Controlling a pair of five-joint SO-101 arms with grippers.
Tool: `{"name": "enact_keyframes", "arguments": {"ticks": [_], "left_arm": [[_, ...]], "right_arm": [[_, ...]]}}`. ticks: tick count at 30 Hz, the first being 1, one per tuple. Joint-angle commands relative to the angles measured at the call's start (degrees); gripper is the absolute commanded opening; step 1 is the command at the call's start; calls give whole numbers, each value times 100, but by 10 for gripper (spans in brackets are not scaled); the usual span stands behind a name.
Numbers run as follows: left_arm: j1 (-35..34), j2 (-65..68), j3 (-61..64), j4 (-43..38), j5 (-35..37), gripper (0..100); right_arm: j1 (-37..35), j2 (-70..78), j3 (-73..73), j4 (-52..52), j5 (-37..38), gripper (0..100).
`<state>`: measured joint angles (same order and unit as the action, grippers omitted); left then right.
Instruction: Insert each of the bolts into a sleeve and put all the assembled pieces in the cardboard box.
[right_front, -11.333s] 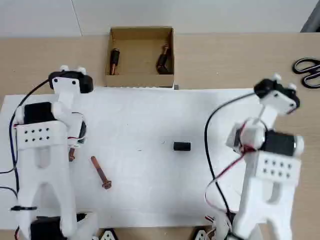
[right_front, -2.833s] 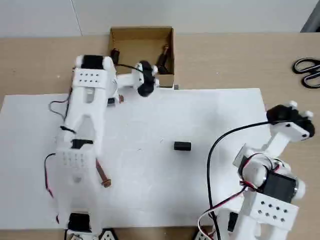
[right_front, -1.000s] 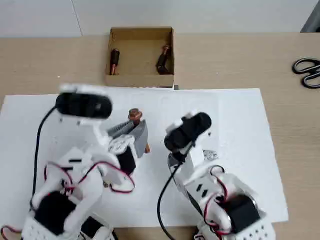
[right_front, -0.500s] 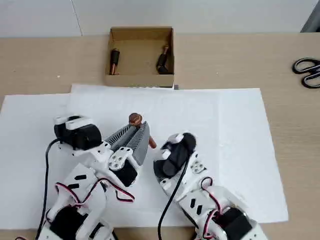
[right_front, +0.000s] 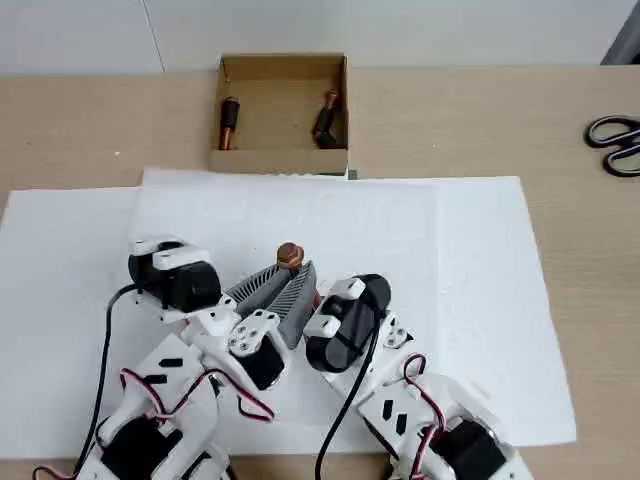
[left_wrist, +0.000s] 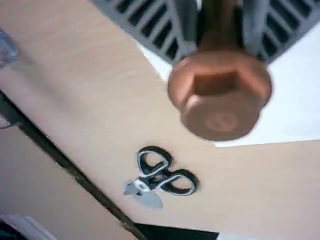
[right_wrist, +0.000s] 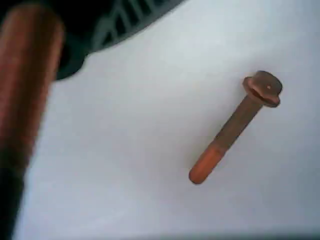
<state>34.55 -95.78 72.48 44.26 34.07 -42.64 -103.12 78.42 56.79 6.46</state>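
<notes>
Pale wooden tabletop (right_front: 480, 120) under white paper (right_front: 470, 250), high view: your left gripper (right_front: 291, 272) is clenching a copper hex-head bolt (right_front: 290, 254). The right arm (right_front: 345, 320) is sitting beside it, and you cannot tell its grip. The brown cardboard box (right_front: 280, 160) is standing well apart.

Left wrist view: the bolt's head is facing you, with black-handled scissors (left_wrist: 160, 177) lying beyond.

Right wrist view: a second copper bolt (right_wrist: 235, 127) is lying loose.

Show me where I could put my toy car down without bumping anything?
The white sheet is bare on its right side, between the arms and the scissors, and in the strip between the cardboard box and the bolt. The far-left sheet is free too. It is crowded bottom-middle, where the left gripper holds that bolt beside the other arm.
</notes>
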Motion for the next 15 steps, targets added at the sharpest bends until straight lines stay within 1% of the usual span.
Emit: {"name": "enact_keyframes", "arguments": {"ticks": [1,3,7,11,15], "left_arm": [[62,-9,-40,53,9,6],[62,-9,-48,26,0,6],[18,-9,-57,-53,-475,6],[-290,-9,-119,-308,-519,6],[-316,-9,-171,-273,-510,6]], "right_arm": [[-22,-57,-202,-224,97,3],[-22,-57,-202,-198,88,3],[-22,-84,-202,171,62,3],[-13,-84,-202,154,62,3],[-13,-84,-202,145,62,3]]}}
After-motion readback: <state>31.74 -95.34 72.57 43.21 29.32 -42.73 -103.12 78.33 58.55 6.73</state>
